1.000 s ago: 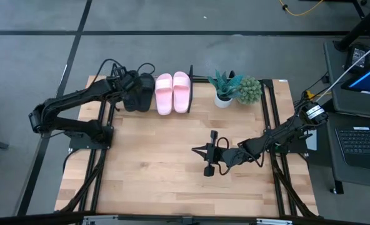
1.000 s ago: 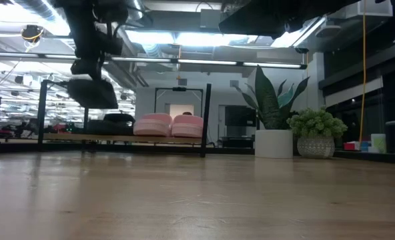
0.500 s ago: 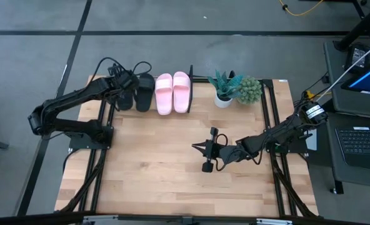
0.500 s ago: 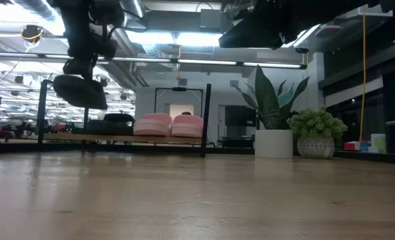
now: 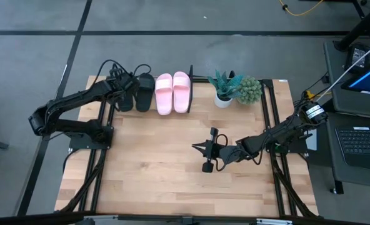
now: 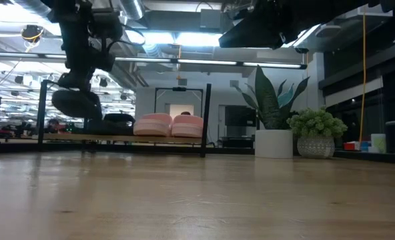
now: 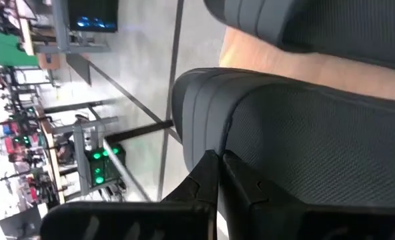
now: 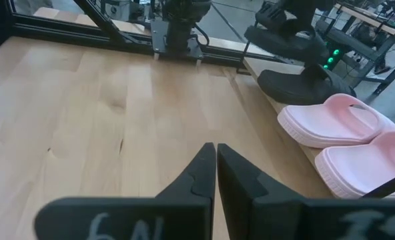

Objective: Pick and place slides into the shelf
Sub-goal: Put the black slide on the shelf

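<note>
- High view: left gripper (image 5: 124, 94), fingers clamped on a black slide (image 5: 125, 99), has carried it left, beside the other black slide (image 5: 145, 91); two pink slides (image 5: 172, 92) already racked.
- Low view: held slide has sunk toward the shelf (image 6: 144, 138); placement nearly done.
- Right wrist view: right gripper (image 8: 215, 175) idle mid-desk (image 8: 84, 120), fingers closed, empty.

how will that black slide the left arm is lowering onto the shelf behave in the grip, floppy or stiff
Probably fairly stiff: the black slide keeps its shape hanging from the left pincer, with no visible droop. Likely light, since a thin pinch at one edge carries it. It hangs tilted, so it may swing or land askew on the shelf.
</note>
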Available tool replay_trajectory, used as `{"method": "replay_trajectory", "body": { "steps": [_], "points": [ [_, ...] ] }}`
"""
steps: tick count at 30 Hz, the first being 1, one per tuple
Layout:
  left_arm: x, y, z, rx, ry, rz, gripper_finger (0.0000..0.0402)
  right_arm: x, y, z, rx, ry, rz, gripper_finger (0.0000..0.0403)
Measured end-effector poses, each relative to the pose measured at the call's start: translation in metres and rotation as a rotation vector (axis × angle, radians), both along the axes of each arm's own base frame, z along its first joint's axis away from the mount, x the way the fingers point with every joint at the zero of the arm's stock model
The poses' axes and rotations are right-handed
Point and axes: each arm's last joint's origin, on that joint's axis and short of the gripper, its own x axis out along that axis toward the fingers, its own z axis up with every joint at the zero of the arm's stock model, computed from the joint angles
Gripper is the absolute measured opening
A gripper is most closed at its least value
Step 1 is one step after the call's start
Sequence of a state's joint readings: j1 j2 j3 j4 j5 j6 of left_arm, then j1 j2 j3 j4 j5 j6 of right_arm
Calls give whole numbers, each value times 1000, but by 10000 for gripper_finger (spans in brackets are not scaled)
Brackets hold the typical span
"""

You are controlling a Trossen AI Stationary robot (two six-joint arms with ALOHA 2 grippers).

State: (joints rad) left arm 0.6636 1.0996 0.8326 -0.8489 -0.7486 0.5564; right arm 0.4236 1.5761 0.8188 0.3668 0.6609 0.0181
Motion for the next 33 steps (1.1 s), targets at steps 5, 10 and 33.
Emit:
{"method": "replay_trajectory", "body": {
  "steps": [5, 10, 33],
  "points": [
    [2, 2, -16, 24, 4, -37, 0, 0, 0, 0, 0, 0, 0, 19],
    [-1, 1, -27, 27, 64, -51, 0, 0, 0, 0, 0, 0, 0, 19],
    [3, 3, -29, 22, -50, -49, 0, 0, 0, 0, -1, 1, 0, 19]
  ]
}}
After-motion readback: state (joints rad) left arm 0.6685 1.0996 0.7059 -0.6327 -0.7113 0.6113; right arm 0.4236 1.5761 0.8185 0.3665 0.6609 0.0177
